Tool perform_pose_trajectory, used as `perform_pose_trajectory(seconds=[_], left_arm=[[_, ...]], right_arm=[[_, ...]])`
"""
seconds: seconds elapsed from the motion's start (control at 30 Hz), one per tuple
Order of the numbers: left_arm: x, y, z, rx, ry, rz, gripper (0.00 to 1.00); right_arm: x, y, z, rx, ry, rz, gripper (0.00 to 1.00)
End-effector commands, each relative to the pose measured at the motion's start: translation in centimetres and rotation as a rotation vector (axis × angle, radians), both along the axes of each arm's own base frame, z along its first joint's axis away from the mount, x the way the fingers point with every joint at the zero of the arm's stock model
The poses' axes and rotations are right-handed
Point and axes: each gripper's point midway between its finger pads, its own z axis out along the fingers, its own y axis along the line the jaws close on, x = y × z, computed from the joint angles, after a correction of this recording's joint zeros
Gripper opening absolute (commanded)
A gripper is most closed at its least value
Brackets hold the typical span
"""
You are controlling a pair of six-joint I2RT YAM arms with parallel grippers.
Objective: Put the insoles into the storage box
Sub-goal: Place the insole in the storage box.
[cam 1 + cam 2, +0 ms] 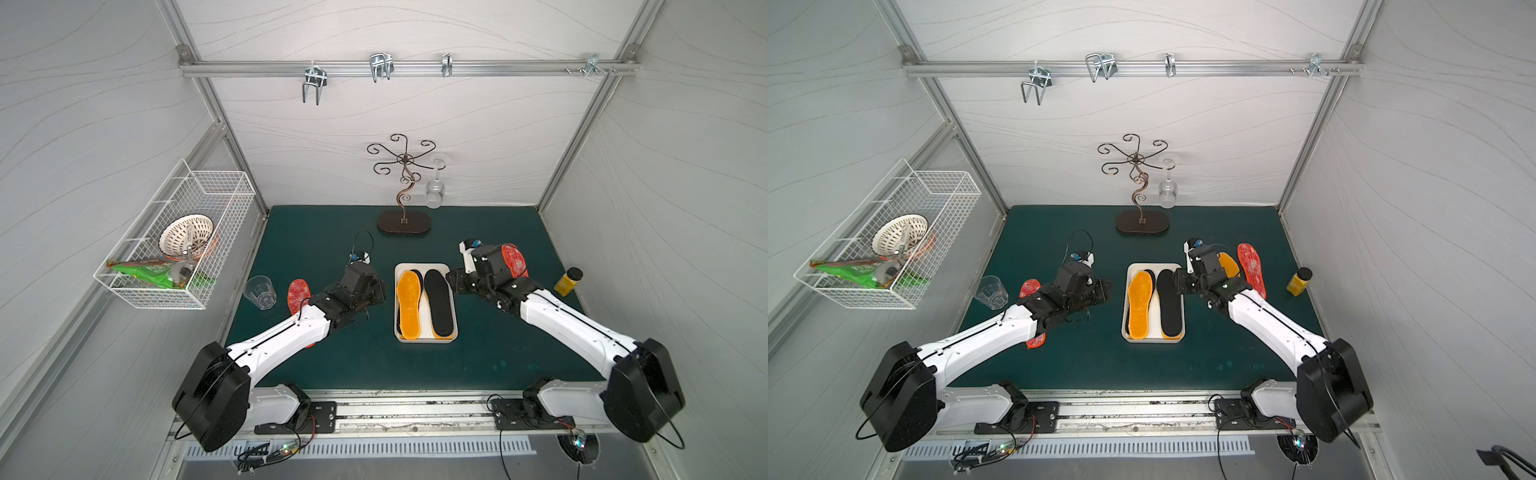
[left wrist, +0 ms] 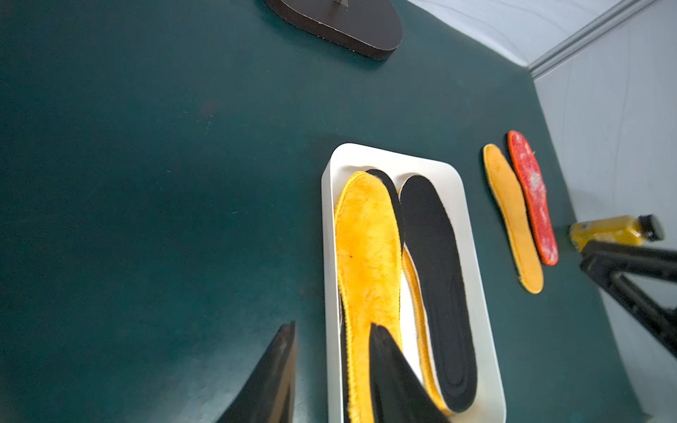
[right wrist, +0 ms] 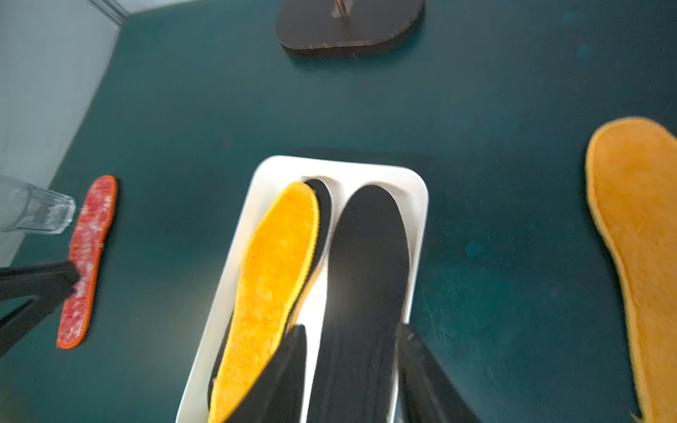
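The shallow white rectangular plastic storage box (image 1: 419, 267) sits mid-bench. A fuzzy orange-yellow insole (image 1: 409, 305) and a black foam insole (image 1: 439, 303) lie on top in it, with more edges showing beneath.

Three insoles are still on the bench:
- a red white-speckled insole (image 1: 297, 295) at the box's 9 o'clock, partly under the left arm
- a second orange-yellow insole (image 2: 513, 216) at 2 o'clock
- a second red speckled insole (image 1: 1252, 268), touching it

The left pincer (image 2: 331, 326) hangs released and empty by the box's 9 o'clock rim. The right pincer (image 3: 350, 327) is parted over the black insole, gripping nothing.

These pads are probably light, floppy and flush to the bench. A pinch at the heel or toe edge seems best, and they will likely droop when lifted.
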Motion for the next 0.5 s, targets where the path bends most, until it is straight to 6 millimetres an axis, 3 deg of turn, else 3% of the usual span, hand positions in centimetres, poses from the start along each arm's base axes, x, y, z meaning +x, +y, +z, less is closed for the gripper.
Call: perform_pose_trajectory(seconds=[0.0, 0.13, 0.23, 0.37, 0.47], left_arm=[[-0.2, -0.2, 1.4, 0.094, -0.042, -0.083, 0.4], [-1.1, -3.4, 1.4, 0.137, -0.046, -0.197, 0.43], [-1.4, -6.2, 1.3, 0.109, -0.032, -0.264, 0.44], [-1.8, -9.4, 1.5, 0.021, -0.022, -0.336, 0.44], [-1.8, -10.3, 1.9, -0.002, -0.027, -0.356, 0.44]], right_arm=[[0.4, -3.4, -1.9, -0.073, 0.132, -0.118, 0.56], [2.5, -9.3, -3.4, -0.132, 0.207, -0.349, 0.62], [3.5, -12.6, -4.6, -0.158, 0.245, -0.461, 0.61], [4.3, -15.0, -6.9, -0.183, 0.31, -0.531, 0.58], [4.6, -15.7, -8.9, -0.197, 0.373, -0.544, 0.54]])
